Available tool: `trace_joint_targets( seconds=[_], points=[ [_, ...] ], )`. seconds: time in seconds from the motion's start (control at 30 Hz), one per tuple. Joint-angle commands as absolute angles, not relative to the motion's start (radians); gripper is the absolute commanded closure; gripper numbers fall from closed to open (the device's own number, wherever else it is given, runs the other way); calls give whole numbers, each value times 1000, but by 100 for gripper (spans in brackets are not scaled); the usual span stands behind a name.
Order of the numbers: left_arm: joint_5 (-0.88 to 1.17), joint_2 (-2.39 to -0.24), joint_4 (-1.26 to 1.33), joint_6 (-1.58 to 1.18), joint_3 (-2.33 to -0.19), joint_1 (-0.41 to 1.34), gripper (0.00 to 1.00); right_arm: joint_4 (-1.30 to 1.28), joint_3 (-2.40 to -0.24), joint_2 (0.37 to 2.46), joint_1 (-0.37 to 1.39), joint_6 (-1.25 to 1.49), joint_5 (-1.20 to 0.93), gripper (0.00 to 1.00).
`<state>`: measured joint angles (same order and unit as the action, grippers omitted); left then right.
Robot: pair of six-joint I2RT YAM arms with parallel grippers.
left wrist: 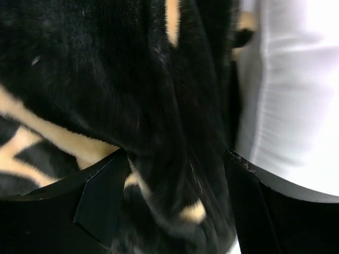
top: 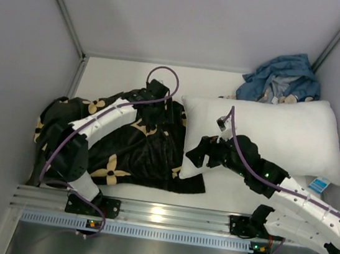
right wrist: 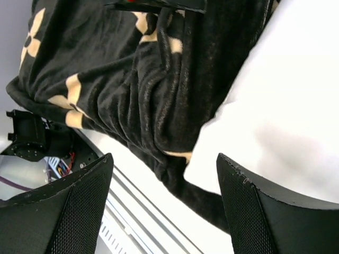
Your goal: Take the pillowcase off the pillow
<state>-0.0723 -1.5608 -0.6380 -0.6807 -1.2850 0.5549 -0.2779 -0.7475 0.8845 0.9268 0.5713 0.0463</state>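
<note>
The left gripper (left wrist: pixel 176 153) stood wide astride a fold of the pillowcase (top: pixel 135 151); pad contact could not be confirmed. The right gripper (right wrist: pixel 164 156) stood wide and empty beside the white pillow (top: pixel 282 135).

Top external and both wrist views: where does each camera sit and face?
Top external: above, behind; looks down on both arms, the black flower-printed fabric pillowcase and the smooth white pillow.
Left wrist: on its arm, close over the pillowcase; open left gripper shows.
Right wrist: on its arm, facing the pillowcase's edge; open right gripper shows.
Shared: both wrist views show pillowcase beside pillow.
</note>
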Motion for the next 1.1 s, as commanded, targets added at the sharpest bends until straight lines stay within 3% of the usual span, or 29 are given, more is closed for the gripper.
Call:
trace_joint_targets(
  seconds=[0.0, 0.1, 0.2, 0.43, 0.5, 0.7, 0.9, 1.0, 1.07],
  points=[
    [-139, -1617, -638, -657, -1358, 569, 24, -316, -735, 848, 899, 549, 5, 25],
    [-195, -1632, -661, -658, -1359, 583, 28, -324, -730, 839, 887, 540, 5, 24],
    [-224, -1597, -676, -666, -1333, 588, 39, -321, -729, 841, 881, 534, 6, 24],
    [-230, -1427, -676, -713, -1191, 591, 45, -288, -742, 926, 881, 528, -51, 24],
    [-254, -1395, -678, -712, -1143, 589, 56, -252, -736, 945, 881, 544, -84, 24],
    [-253, -1408, -678, -707, -1137, 591, 62, -239, -739, 956, 881, 555, -92, 24],
    [-247, -1434, -677, -701, -1152, 591, 57, -236, -735, 963, 881, 558, -91, 23],
    [-255, -1457, -676, -696, -1167, 589, 45, -227, -735, 977, 881, 561, -101, 24],
    [-255, -1471, -669, -690, -1178, 591, 43, -212, -735, 989, 882, 563, -109, 23]
  ],
)
